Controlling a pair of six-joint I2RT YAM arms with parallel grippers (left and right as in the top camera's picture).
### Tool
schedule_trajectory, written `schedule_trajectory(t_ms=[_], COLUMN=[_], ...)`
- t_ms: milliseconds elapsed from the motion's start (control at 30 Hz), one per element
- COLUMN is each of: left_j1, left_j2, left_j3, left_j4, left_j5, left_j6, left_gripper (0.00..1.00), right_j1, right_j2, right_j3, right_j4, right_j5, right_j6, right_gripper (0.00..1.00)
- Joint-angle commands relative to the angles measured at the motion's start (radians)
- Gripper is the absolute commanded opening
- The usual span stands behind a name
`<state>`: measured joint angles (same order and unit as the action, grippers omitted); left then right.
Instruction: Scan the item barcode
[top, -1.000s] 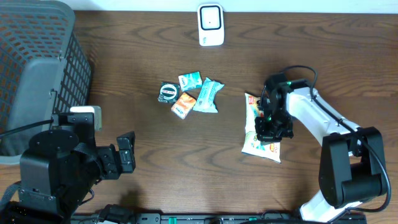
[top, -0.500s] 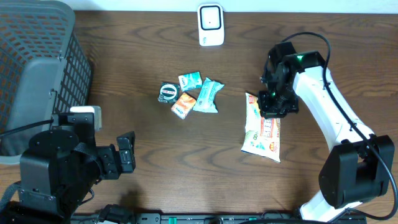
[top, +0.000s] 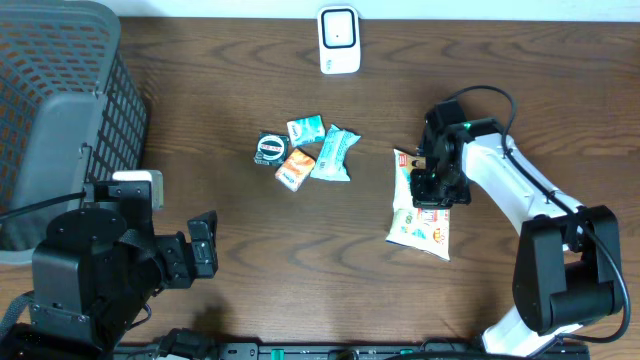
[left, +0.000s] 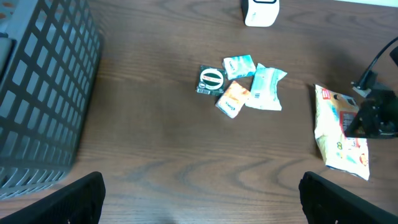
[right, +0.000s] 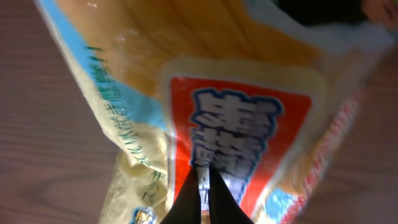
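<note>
Nearest, the left gripper (left: 200, 190) is held spread wide above the bench (top: 300, 270), well to the front-left of the scanner (top: 339, 40). Front-right of the scanner, the snack bag (top: 420, 232) is seen lying on the bench. Over its upper half the right gripper (right: 203, 177) is set with its fingers pressed together, their tips against the red label (whether any film is caught between them cannot be told). Closer to the scanner, a little in front of it, a cluster of small packets (top: 305, 152) is gathered, touching one another. Far to the scanner's left, a dark mesh basket (top: 60, 100) is placed at the bench edge.
</note>
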<state>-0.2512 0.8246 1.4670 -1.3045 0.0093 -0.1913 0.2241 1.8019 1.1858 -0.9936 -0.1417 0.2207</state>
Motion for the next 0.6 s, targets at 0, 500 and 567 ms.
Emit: schedule_trajectory(t_ms=[0, 500, 567], left_j1=[0.003, 0.003, 0.003], left_j2=[0.004, 0.004, 0.004], left_j3=[0.009, 0.009, 0.009], left_j4=[-0.001, -0.001, -0.001], left_j5=[-0.002, -0.002, -0.002], left_j6=[-0.013, -0.013, -0.013], left_gripper=[0.98, 0.97, 0.98], right_j1=[0.013, 0.064, 0.065], right_j2=[0.001, 0.001, 0.001], right_j3=[-0.013, 0.176, 0.210], right_j4=[0.045, -0.119, -0.196], right_j5=[-0.107, -0.136, -0.126], right_j6=[-0.002, -0.061, -0.062], right_gripper=[0.01, 0.01, 0.01])
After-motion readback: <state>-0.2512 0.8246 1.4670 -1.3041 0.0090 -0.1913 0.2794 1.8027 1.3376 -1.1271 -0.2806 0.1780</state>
